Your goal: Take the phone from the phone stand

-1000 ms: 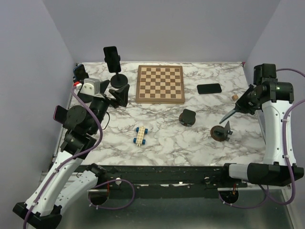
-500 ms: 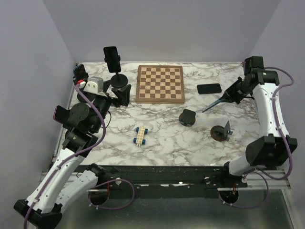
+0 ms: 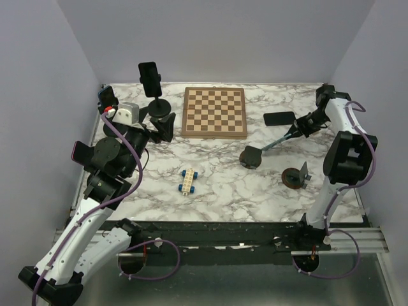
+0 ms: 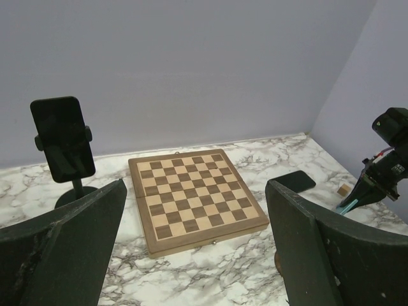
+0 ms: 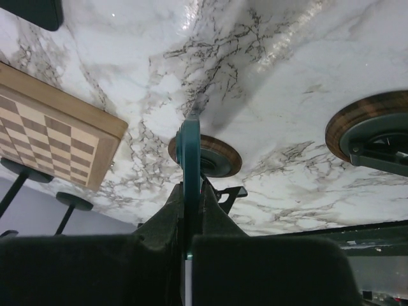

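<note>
More than two phones are in view; any marking on them is too small to read. The phone sits upright, clamped in the stand at the far left of the table, left of the chessboard. The second phone lies flat, right of the chessboard. The left gripper is high above the table, jaws spread wide and empty. The stand's base lies below the phone, which is apart from both fingers. The right gripper is clenched on a thin teal tool, fingers pressed together, with its tip just beside the centre mount. The near mount stands apart from it, closer to the near edge. A toy car lies mid-table. A small cube lies right of the second phone.
</note>
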Available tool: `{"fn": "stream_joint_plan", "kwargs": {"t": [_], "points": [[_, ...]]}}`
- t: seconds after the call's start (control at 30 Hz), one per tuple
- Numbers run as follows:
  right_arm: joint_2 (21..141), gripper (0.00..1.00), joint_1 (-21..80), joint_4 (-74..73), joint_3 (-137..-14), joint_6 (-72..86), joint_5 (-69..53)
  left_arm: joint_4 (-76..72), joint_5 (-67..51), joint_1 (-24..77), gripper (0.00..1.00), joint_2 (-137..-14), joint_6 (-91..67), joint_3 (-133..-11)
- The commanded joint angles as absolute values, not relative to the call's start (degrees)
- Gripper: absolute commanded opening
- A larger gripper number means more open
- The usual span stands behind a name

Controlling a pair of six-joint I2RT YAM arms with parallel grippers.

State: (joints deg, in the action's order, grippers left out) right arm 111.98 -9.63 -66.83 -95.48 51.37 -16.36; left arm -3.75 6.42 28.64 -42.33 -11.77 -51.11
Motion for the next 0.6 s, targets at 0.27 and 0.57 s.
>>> {"fn": "stream_joint_plan", "kwargs": {"t": [0.27, 0.57], "points": [[120.75, 0.01, -14.18, -68.45, -98.75, 54.19, -14.39, -3.91, 5.37, 29.0, 0.98, -42.26, -11.48, -51.78], [114.92, 0.01, -14.41, -63.88, -98.27, 47.1, -12.08, -4.38, 1.81, 28.96, 0.98, -42.87, -11.43, -51.94]]}}
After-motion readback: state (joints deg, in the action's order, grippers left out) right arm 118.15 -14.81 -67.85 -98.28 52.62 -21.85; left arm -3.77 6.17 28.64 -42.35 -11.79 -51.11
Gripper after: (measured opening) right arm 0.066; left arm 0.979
